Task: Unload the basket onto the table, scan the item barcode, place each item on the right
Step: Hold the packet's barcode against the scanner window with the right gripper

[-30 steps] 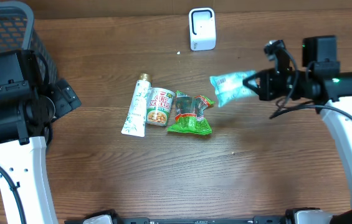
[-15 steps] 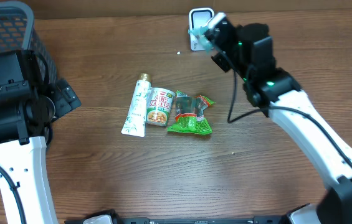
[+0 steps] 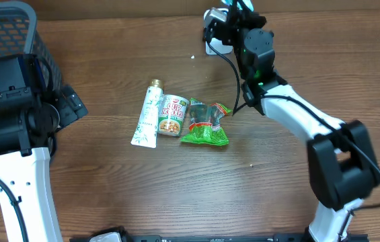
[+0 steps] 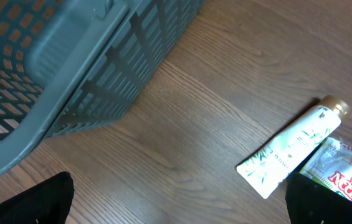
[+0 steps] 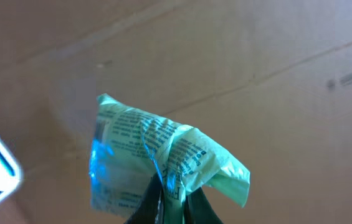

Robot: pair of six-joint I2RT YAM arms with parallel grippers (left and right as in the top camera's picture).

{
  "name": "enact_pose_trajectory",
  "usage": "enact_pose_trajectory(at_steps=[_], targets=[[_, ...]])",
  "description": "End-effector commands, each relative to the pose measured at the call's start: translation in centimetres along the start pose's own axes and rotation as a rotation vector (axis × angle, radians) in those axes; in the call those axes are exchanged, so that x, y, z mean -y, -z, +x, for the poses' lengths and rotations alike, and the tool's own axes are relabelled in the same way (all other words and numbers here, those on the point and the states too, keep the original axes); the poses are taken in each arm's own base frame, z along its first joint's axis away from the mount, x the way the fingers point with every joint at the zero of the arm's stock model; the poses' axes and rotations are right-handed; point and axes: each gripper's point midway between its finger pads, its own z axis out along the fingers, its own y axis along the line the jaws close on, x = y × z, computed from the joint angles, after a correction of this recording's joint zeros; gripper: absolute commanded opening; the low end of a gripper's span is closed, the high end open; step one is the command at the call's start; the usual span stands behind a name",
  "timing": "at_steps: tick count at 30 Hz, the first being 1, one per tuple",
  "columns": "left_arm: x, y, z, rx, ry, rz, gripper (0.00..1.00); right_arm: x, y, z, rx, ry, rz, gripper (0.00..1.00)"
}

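Packet (image 5: pixel 163 162), pale green and printed, is pinched in the clenched right claw (image 5: pixel 169 202), held up just beside the white scanner (image 3: pixel 218 30) at the far side of the table (image 3: pixel 176 195). The left claw (image 4: pixel 179 208) stands released wide near the basket (image 4: pixel 70 62), a tube (image 4: pixel 291 149) lying beyond.

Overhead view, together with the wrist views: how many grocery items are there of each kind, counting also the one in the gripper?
Tube: 1
Noodle cup: 1
Plastic packets: 2 (green bag; pale packet in the right gripper)
Total: 4
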Motion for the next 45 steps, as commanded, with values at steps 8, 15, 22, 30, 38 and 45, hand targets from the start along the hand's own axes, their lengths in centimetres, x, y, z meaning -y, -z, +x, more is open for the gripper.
enact_pose_trajectory(at_steps=[8,15,22,30,38,45], targets=[[-0.1,0.2,0.0,0.006,0.019,0.004,1.00,-5.8,-4.0,1.0,0.031,0.230,-0.048,0.04],[-0.1,0.2,0.0,0.006,0.019,0.005,1.00,-10.6,-4.4,2.7,0.030,0.251,-0.142,0.04],[-0.1,0.2,0.0,0.006,0.019,0.004,0.99,-12.5,-4.7,4.0,0.045,0.255,-0.182,0.04],[-0.1,0.2,0.0,0.006,0.019,0.004,0.99,-12.3,-4.8,4.5,0.041,0.255,-0.176,0.04],[-0.1,0.2,0.0,0.006,0.019,0.005,1.00,-11.4,-5.1,4.0,0.069,0.369,-0.144,0.04],[-0.1,0.2,0.0,0.006,0.019,0.004,1.00,-11.4,-5.1,3.9,0.073,0.374,-0.145,0.04]])
